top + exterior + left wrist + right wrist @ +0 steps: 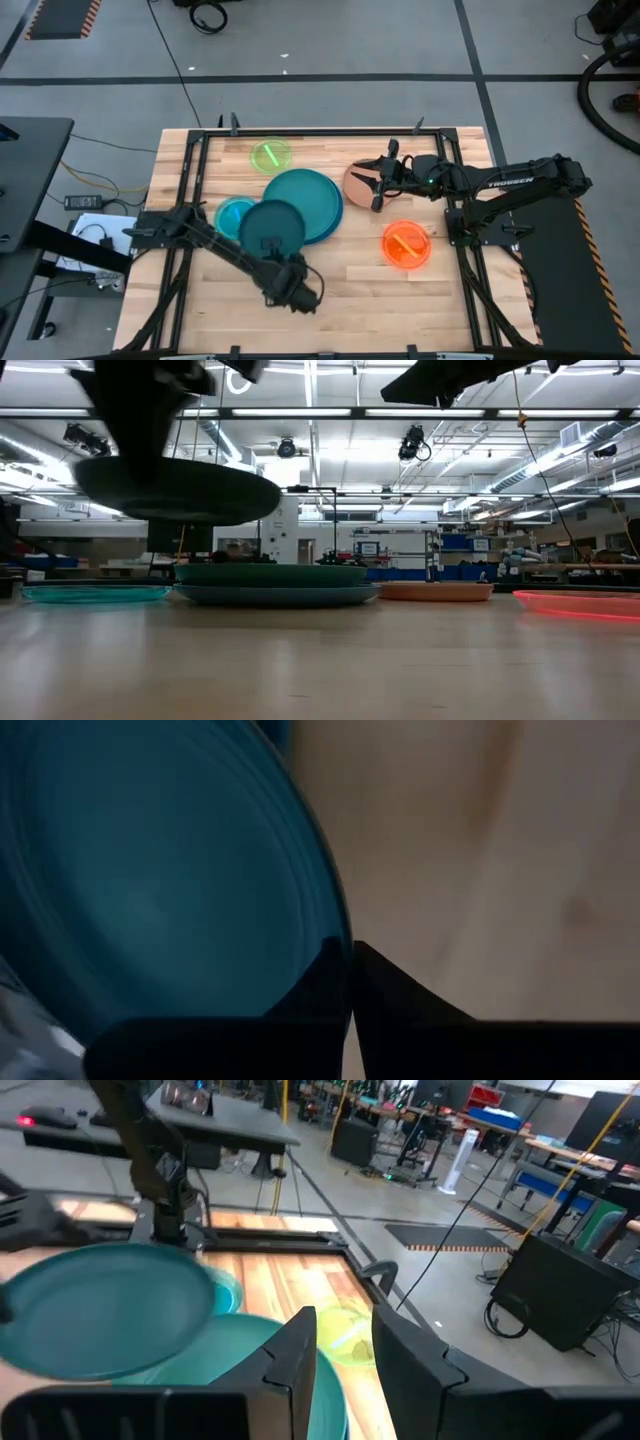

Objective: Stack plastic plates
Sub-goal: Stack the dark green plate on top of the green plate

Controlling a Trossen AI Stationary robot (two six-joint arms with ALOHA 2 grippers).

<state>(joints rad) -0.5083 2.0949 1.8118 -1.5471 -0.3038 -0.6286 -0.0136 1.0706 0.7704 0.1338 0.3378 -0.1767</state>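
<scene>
High view: left pincer pinches the dark green plate, raised over the teal plate.

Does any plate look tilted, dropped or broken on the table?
Nothing broken or spilled. Only the dark green plate is off the table: the left gripper holds it by the rim, roughly level, above the big teal plate. The other plates lie flat.

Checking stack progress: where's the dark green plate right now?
In the high view the dark green plate is left of centre, held above the table by the left gripper, overlapping the big teal plate and the cyan plate.
</scene>
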